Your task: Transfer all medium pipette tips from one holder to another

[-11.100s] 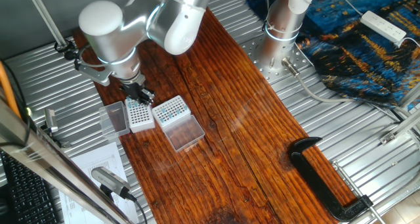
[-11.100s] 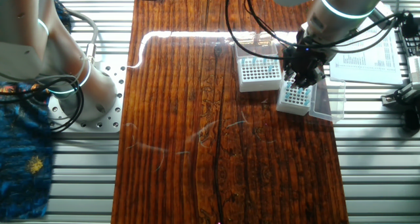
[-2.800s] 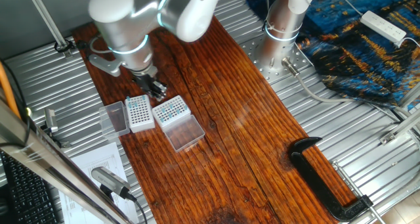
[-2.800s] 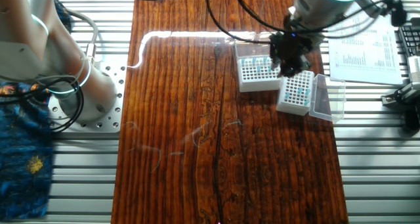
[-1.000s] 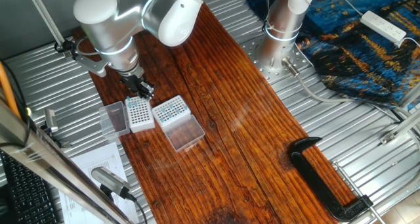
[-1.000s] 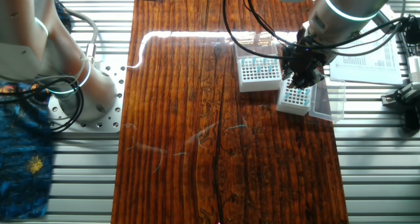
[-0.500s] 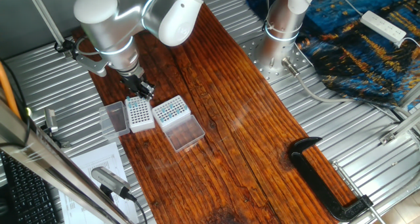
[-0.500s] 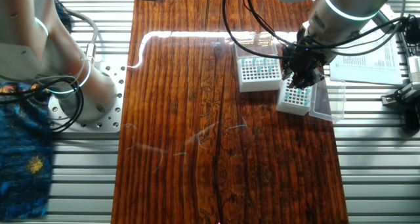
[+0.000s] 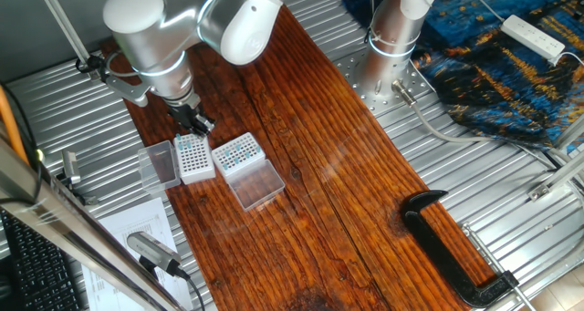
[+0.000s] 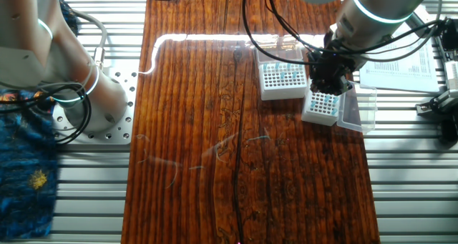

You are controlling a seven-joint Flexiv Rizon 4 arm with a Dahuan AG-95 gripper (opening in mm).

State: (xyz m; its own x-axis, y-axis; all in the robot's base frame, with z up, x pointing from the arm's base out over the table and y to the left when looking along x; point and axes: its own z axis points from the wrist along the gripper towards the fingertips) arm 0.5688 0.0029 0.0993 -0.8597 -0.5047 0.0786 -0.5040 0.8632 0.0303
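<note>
While gripper (image 9: 198,122) hovers above white-sided rack (image 9: 192,157), jaw state unclear; clear-sided rack (image 9: 238,153) beside.

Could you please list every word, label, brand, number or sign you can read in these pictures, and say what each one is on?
None can be read.
Printed sheet beside the table: lines of text and what looks like a chart, too small and blurred to read.
Paper under the camera-side rail: print too small to read.
Opaque white rack, clear-sided rack, gripper and black clamp: no lettering visible.
</note>
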